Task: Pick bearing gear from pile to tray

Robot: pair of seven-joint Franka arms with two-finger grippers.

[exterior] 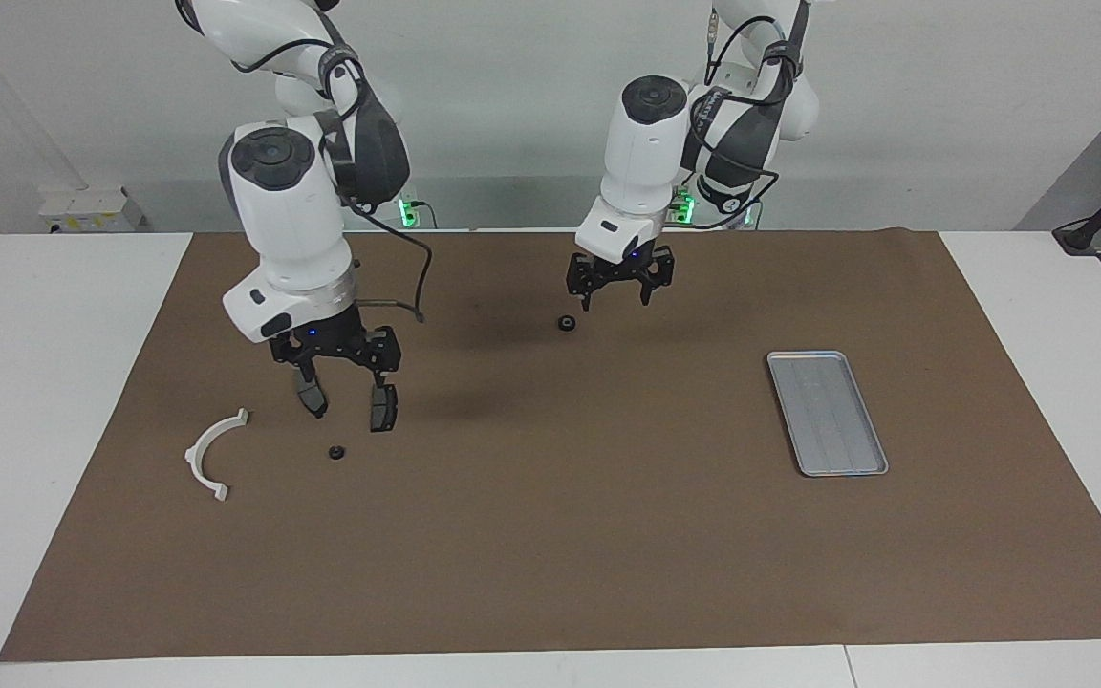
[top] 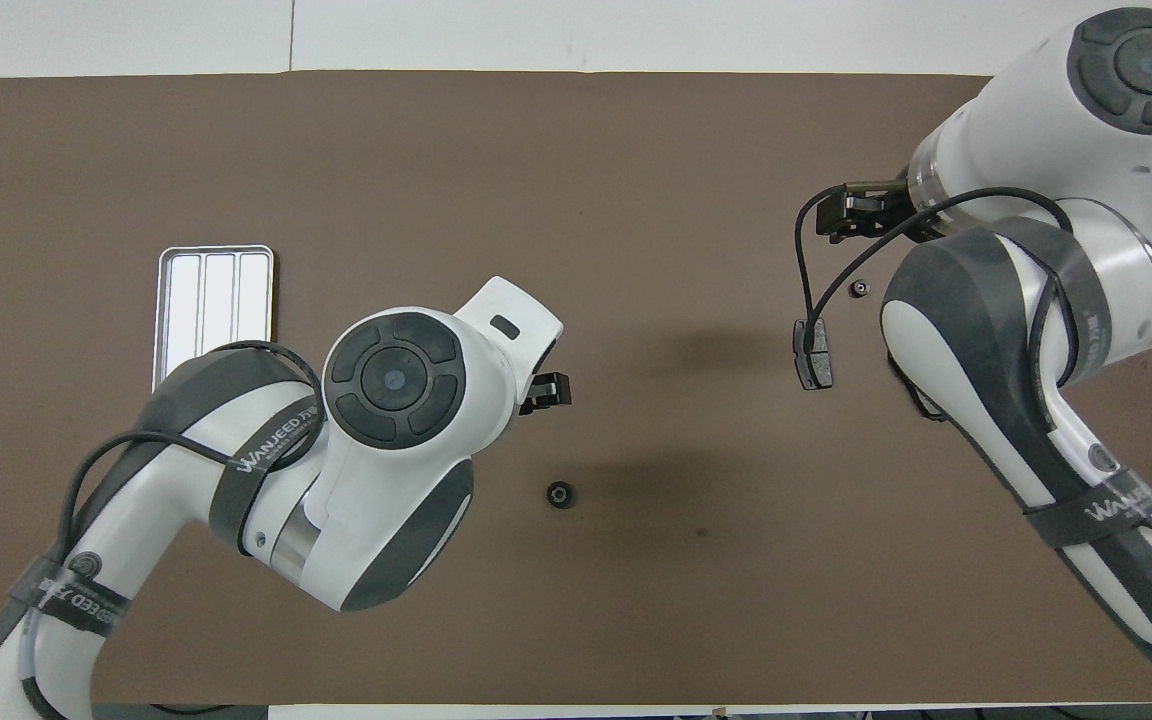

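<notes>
Both grippers released, nothing held

The right gripper [exterior: 338, 368] hangs over the two dark grey brake pads [exterior: 383, 407]; the left gripper [exterior: 618, 284] hangs at 11 o'clock of the small black round bearing gear [exterior: 567, 324], well apart from the silver-grey metal tray [exterior: 826, 412].

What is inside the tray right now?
Nothing shows in the tray: both views show only its bare ridged floor. In the overhead view the left arm covers its corner nearest the robots, but the facing view shows that corner bare too.
</notes>
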